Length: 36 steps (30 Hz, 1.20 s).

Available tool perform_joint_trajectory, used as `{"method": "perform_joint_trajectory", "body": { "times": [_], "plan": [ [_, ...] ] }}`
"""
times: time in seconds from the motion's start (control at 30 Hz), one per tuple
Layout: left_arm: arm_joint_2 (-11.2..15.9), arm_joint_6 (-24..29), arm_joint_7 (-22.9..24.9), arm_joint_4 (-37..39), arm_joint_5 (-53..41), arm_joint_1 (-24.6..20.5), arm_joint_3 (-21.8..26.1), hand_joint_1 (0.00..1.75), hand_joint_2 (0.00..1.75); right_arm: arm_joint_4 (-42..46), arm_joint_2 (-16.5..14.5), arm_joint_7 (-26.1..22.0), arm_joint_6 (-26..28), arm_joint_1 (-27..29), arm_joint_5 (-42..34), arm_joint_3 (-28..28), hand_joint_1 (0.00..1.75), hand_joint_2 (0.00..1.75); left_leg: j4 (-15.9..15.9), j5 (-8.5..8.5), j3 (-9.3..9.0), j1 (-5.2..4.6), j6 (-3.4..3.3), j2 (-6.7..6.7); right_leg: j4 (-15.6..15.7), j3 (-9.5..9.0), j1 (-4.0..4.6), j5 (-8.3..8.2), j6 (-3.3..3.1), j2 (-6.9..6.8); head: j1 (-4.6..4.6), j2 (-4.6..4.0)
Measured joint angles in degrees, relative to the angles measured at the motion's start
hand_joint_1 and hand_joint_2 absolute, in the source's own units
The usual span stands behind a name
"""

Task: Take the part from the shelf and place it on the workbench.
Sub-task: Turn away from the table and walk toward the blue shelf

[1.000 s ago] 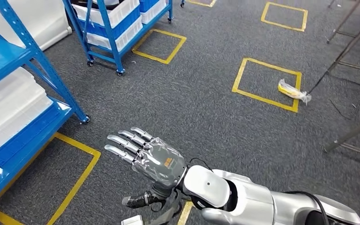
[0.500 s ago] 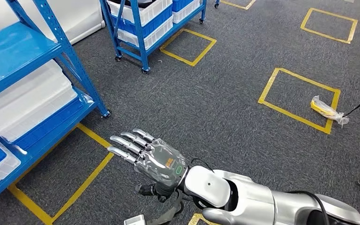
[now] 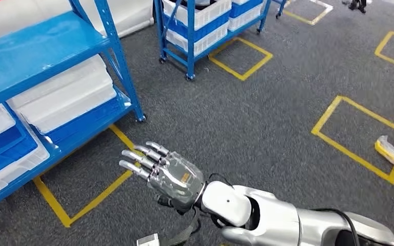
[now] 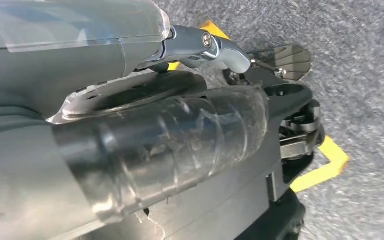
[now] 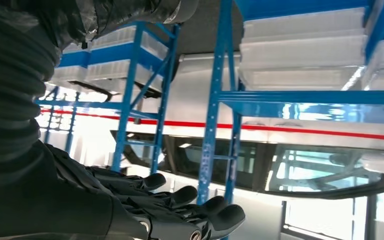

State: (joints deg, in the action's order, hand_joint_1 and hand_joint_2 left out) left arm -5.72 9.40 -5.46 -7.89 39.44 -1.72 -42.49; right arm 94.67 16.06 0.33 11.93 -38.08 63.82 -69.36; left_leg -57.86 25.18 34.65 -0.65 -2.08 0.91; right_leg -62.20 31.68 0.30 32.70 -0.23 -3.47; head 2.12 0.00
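Note:
My right hand [image 3: 166,174] reaches out over the grey carpet with its fingers stretched flat and apart, holding nothing. It points toward the blue shelf [image 3: 46,46] at the left, which carries white bins [image 3: 61,97] on its lower levels. I cannot make out the part among them. In the right wrist view the same hand [image 5: 145,215] lies with dark fingers extended before the shelf's blue upright [image 5: 212,100] and stacked white bins [image 5: 305,45]. My left hand [image 4: 155,135] sits close to its wrist camera, blurred, over carpet; how its fingers lie is unclear.
A second blue wheeled shelf [image 3: 195,20] with white bins stands further back. Yellow tape squares [image 3: 351,156] mark the carpet, one [image 3: 90,202] beside the near shelf. A yellow packet [image 3: 392,154] lies on the floor at the right.
The whole view has swung: the near shelf fills more of the left side and the yellow packet has slid to the right edge. My right hand keeps the same flat pose.

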Motion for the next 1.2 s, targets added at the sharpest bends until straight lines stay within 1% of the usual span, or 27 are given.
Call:
{"method": "perform_joint_trajectory", "body": {
  "times": [0.03, 0.1, 0.13, 0.17, 0.2, 0.23, 0.27, 0.3, 0.33, 0.37, 0.4, 0.43, 0.5, 0.57, 0.63, 0.67, 0.7, 0.73, 0.8, 0.87, 0.93, 0.97, 1.0, 1.07, 1.13, 1.17, 1.2],
  "plan": [
    [-0.02, 0.00, 0.00, 0.00, 0.00, -0.10, 0.00, 0.00, 0.00, -0.04, 0.07, 0.00, 0.04, 0.03, 0.00, 0.00, 0.00, 1.75, 0.02, 0.08, -0.19, 0.12, -0.20, -0.64, -3.22, 1.65, -0.28, 1.42, 0.32, 1.64, 0.01, 0.00],
    [-0.09, -0.01, -0.01, 0.00, 0.00, -0.26, 0.00, 0.00, 0.00, -0.17, 0.27, 0.00, 0.09, 0.17, 0.00, -0.04, 0.00, 1.75, -0.06, 0.34, -0.37, 0.21, -0.46, -2.11, -10.67, 6.29, -0.60, 3.74, 0.76, 2.99, 0.01, 0.00],
    [-0.15, -0.02, -0.02, 0.00, 0.01, -0.27, 0.00, 0.00, 0.00, -0.22, 0.34, 0.01, 0.08, 0.23, 0.02, -0.05, 0.00, 1.75, -0.15, 0.50, -0.48, 0.22, -0.50, -2.91, -12.80, 8.07, -0.69, 3.72, 0.86, 3.09, 0.00, 0.00],
    [-0.21, -0.02, -0.02, 0.00, 0.01, -0.27, 0.00, 0.00, 0.00, -0.25, 0.39, 0.03, 0.08, 0.26, 0.06, -0.06, 0.00, 1.75, -0.25, 0.71, -0.66, 0.23, -0.50, -3.72, -13.02, 8.93, -0.74, 2.63, 0.86, 3.16, 0.00, 0.00],
    [-0.29, -0.02, -0.03, -0.01, 0.02, -0.29, 0.00, 0.00, 0.00, -0.24, 0.39, 0.07, 0.07, 0.27, 0.10, -0.06, 0.00, 1.75, -0.35, 0.96, -0.97, 0.25, -0.43, -4.55, -11.06, 8.66, -0.77, 0.45, 0.77, 3.38, 0.01, 0.00],
    [-0.37, -0.02, -0.03, -0.01, 0.02, -0.31, 0.00, 0.00, 0.00, -0.23, 0.39, 0.11, 0.06, 0.27, 0.14, -0.06, 0.00, 1.75, -0.41, 1.25, -1.37, 0.27, -0.33, -5.33, -7.47, 7.52, -0.83, -2.31, 0.62, 4.08, 0.01, 0.00],
    [-0.45, -0.02, -0.03, -0.02, 0.03, -0.36, 0.00, 0.00, 0.00, -0.22, 0.39, 0.16, 0.03, 0.28, 0.17, -0.07, 0.00, 1.75, -0.45, 1.53, -1.69, 0.25, -0.16, -6.06, -3.90, 6.18, -0.89, -4.46, 0.40, 5.45, 0.02, 0.00],
    [-0.52, -0.02, -0.03, -0.02, 0.04, -0.43, 0.00, 0.00, 0.00, -0.20, 0.39, 0.20, -0.01, 0.27, 0.20, -0.08, 0.00, 1.75, -0.53, 1.75, -1.86, 0.26, 0.05, -6.78, -0.76, 4.92, -0.94, -5.83, 0.17, 6.73, 0.02, 0.00],
    [-0.56, -0.02, -0.03, -0.02, 0.05, -0.48, 0.00, 0.00, 0.00, -0.16, 0.39, 0.24, -0.09, 0.29, 0.25, -0.09, 0.00, 1.75, -0.54, 1.86, -1.83, 0.35, 0.33, -7.39, 1.07, 4.13, -0.91, -6.32, -0.02, 7.71, 0.00, 0.00],
    [-0.57, -0.01, -0.02, -0.02, 0.07, -0.51, 0.00, 0.00, 0.00, -0.12, 0.39, 0.26, -0.18, 0.28, 0.29, -0.10, 0.00, 1.75, -0.46, 1.87, -1.71, 0.47, 0.65, -8.01, 1.63, 3.77, -0.84, -6.02, -0.24, 8.06, 0.01, 0.00],
    [-0.56, -0.01, -0.03, -0.02, 0.08, -0.50, 0.00, 0.00, 0.00, -0.08, 0.39, 0.27, -0.19, 0.26, 0.32, -0.11, 0.00, 1.75, -0.35, 1.86, -1.61, 0.58, 0.99, -8.65, 2.10, 3.45, -0.86, -5.93, -0.42, 7.56, -0.01, 0.00],
    [-0.54, 0.00, -0.03, -0.02, 0.08, -0.47, 0.00, 0.00, 0.00, -0.08, 0.36, 0.27, -0.17, 0.24, 0.33, -0.10, 0.00, 1.75, -0.31, 1.96, -1.59, 0.62, 1.32, -8.55, 2.39, 3.13, -0.94, -5.94, -0.64, 6.88, -0.01, 0.00],
    [-0.45, 0.01, -0.02, -0.02, 0.10, -0.47, 0.00, 0.00, 0.00, -0.09, 0.29, 0.23, 0.01, 0.20, 0.33, -0.09, 0.00, 1.75, -2.27, 3.22, -0.79, 0.32, 1.88, -6.07, 3.32, 2.17, -1.18, -5.90, -1.28, 5.43, -0.11, 0.00],
    [-0.32, 0.04, -0.03, -0.02, 0.11, -0.57, 0.00, 0.00, 0.00, -0.11, 0.27, 0.19, 0.11, 0.30, 0.33, -0.11, 0.00, 1.75, -8.52, 6.02, 2.35, 0.11, 2.31, -3.02, 3.72, 1.40, -1.05, -5.58, -1.86, 3.81, -0.21, 0.00],
    [-0.24, 0.05, -0.12, -0.02, 0.11, -0.73, 0.00, 0.00, 0.00, -0.15, 0.28, 0.17, 0.11, 0.45, 0.33, -0.24, 0.00, 1.75, -14.82, 7.75, 6.00, 0.12, 2.63, -2.30, 3.65, 0.95, -0.91, -5.05, -2.05, 2.08, -0.22, 0.00],
    [-0.22, 0.04, -0.16, -0.02, 0.12, -0.77, 0.00, 0.00, 0.00, -0.16, 0.28, 0.17, 0.12, 0.50, 0.33, -0.33, 0.00, 1.75, -15.58, 7.20, 6.66, 0.13, 2.73, -2.17, 3.60, 0.71, -0.88, -4.75, -2.04, 1.30, -0.22, 0.00],
    [-0.20, 0.05, -0.17, -0.02, 0.11, -0.74, 0.00, 0.00, 0.00, -0.16, 0.28, 0.17, 0.13, 0.51, 0.33, -0.40, 0.00, 1.75, -14.02, 5.53, 6.15, 0.15, 2.76, -1.93, 3.55, 0.36, -0.87, -4.41, -1.98, 0.57, -0.22, 0.00],
    [-0.15, 0.06, -0.16, -0.02, 0.10, -0.66, 0.00, 0.00, 0.00, -0.16, 0.28, 0.17, 0.13, 0.51, 0.33, -0.46, 0.00, 1.75, -10.76, 3.29, 4.72, 0.17, 2.73, -1.37, 3.51, -0.05, -0.87, -4.06, -1.88, -0.05, -0.22, 0.00],
    [-0.01, 0.08, -0.01, -0.01, 0.07, -0.32, 0.00, 0.00, 0.00, -0.15, 0.28, 0.18, 0.13, 0.50, 0.33, -0.48, 0.00, 1.75, -3.61, 0.20, 1.35, -0.15, 2.37, 1.14, 3.39, -0.72, -0.55, -3.34, -1.47, -1.06, -0.21, 0.00],
    [0.08, 0.09, 0.12, -0.01, -0.03, -0.11, 0.00, 0.00, 0.00, -0.13, 0.28, 0.20, 0.11, 0.52, 0.39, -0.48, 0.00, 1.75, -0.73, -0.09, 0.17, -0.51, 1.64, 2.48, 3.35, -0.90, -0.10, -2.89, -0.96, -2.01, -0.17, 0.00],
    [0.05, 0.09, 0.03, -0.02, -0.10, -0.06, 0.00, 0.00, 0.00, -0.09, 0.27, 0.22, 0.17, 0.51, 0.48, -0.46, 0.00, 0.87, -0.36, -0.04, 0.20, -0.42, 0.87, 1.34, 3.53, -1.09, 0.04, -2.46, -0.44, -3.08, -0.16, 0.00],
    [0.01, 0.07, -0.03, -0.03, -0.09, -0.07, 0.00, 0.00, 0.00, -0.07, 0.25, 0.21, 0.23, 0.49, 0.54, -0.43, 0.00, 0.87, -0.11, -0.07, 0.01, -0.28, 0.57, 0.65, 3.14, -1.15, -0.04, -1.99, -0.07, -2.66, -0.15, 0.00],
    [-0.03, 0.06, -0.07, -0.03, -0.11, -0.11, 0.00, 0.00, 0.00, -0.02, 0.23, 0.20, 0.29, 0.44, 0.62, -0.39, 0.00, 0.87, 0.14, -0.10, -0.26, -0.10, 0.24, 0.04, 1.77, -0.72, -0.17, -1.12, 0.28, -1.51, -0.14, 0.00],
    [-0.10, 0.06, -0.06, -0.04, -0.17, -0.25, 0.00, 0.00, 0.00, 0.02, 0.27, 0.17, 0.37, 0.51, 0.78, -0.36, 0.00, 1.75, 0.39, -0.03, -0.70, 0.15, -0.27, -1.16, -4.38, 2.17, -0.53, 1.53, 0.81, 1.68, -0.11, 0.00],
    [-0.18, 0.05, -0.02, -0.04, -0.22, -0.31, 0.00, 0.00, 0.00, -0.10, 0.42, 0.16, 0.39, 0.88, 0.90, -0.44, 0.00, 1.75, 0.24, 0.27, -0.88, 0.17, -0.56, -2.54, -11.34, 6.61, -0.71, 3.37, 0.95, 2.90, -0.11, 0.00],
    [-0.23, 0.05, -0.03, -0.04, -0.24, -0.31, 0.00, 0.00, 0.00, -0.17, 0.48, 0.16, 0.39, 1.06, 0.94, -0.47, 0.00, 1.31, 0.12, 0.46, -1.03, 0.16, -0.61, -3.33, -12.80, 8.09, -0.74, 2.93, 0.94, 3.03, -0.12, 0.00],
    [-0.28, 0.04, -0.03, -0.04, -0.25, -0.32, 0.00, 0.00, 0.00, -0.21, 0.51, 0.17, 0.39, 1.14, 0.98, -0.49, 0.00, 0.87, -0.02, 0.70, -1.26, 0.16, -0.61, -4.09, -12.05, 8.49, -0.73, 1.32, 0.83, 3.15, -0.11, 0.00]
  ]
}}
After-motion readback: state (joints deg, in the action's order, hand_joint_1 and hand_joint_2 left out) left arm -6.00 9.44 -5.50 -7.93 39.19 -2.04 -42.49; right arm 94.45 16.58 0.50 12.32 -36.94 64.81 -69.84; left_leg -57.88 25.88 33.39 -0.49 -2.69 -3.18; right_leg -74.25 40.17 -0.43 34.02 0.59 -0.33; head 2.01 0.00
